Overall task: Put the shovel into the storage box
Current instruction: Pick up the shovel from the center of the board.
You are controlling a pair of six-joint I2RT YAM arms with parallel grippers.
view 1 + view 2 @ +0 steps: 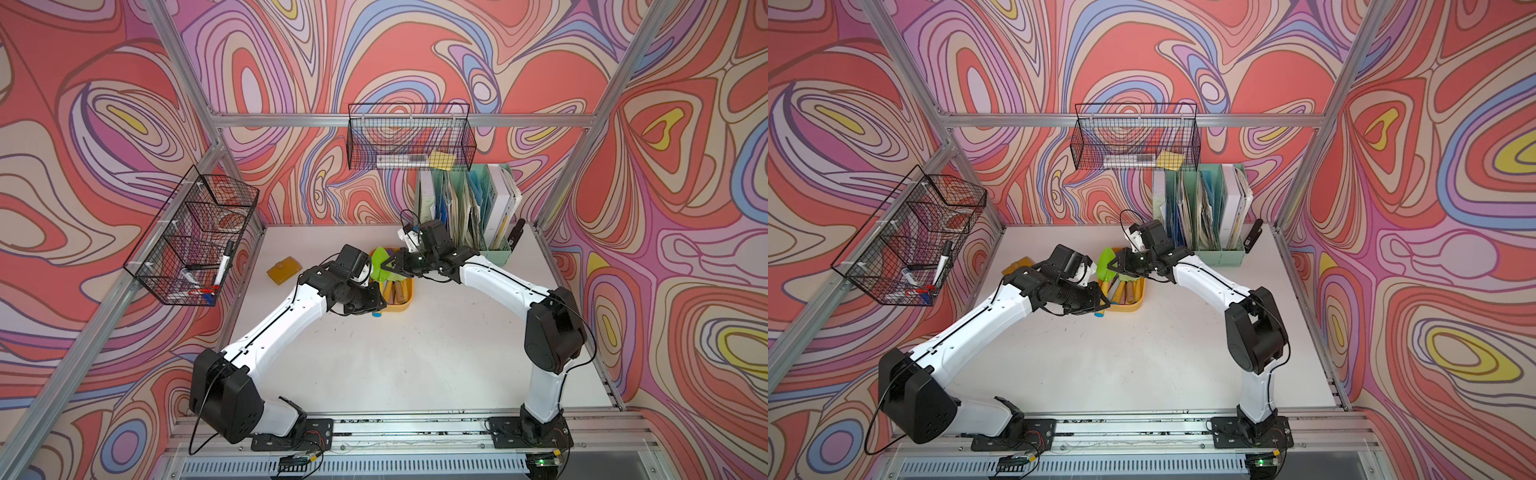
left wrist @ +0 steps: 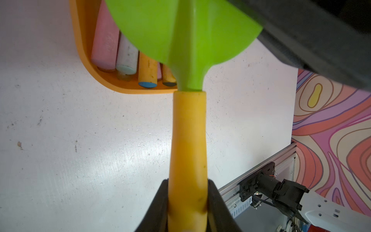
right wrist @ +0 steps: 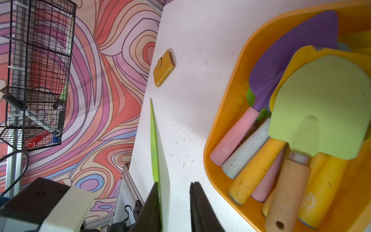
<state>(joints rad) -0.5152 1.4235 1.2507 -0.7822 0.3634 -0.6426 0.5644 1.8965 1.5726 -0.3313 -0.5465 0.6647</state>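
**Shovel gripped at box edge, not in yet**

Left wrist view only: left gripper (image 2: 187,181) fingers clamped on the shovel (image 2: 188,130) by its yellow handle. The bright green blade hangs over a corner of the storage box (image 2: 84,50), off the surface (image 2: 80,150). Right wrist view only: right gripper (image 3: 174,184) fingers narrowly apart, blade edge-on between them, touching one. Box is orange-yellow and holds toy shovels: purple blade (image 3: 291,60), pale green blade (image 3: 321,104), with pink, white, yellow and wooden handles. Top views hide both grips.

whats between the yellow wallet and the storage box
Just bare table, clearest in the right wrist view, from yellow wallet to storage box.
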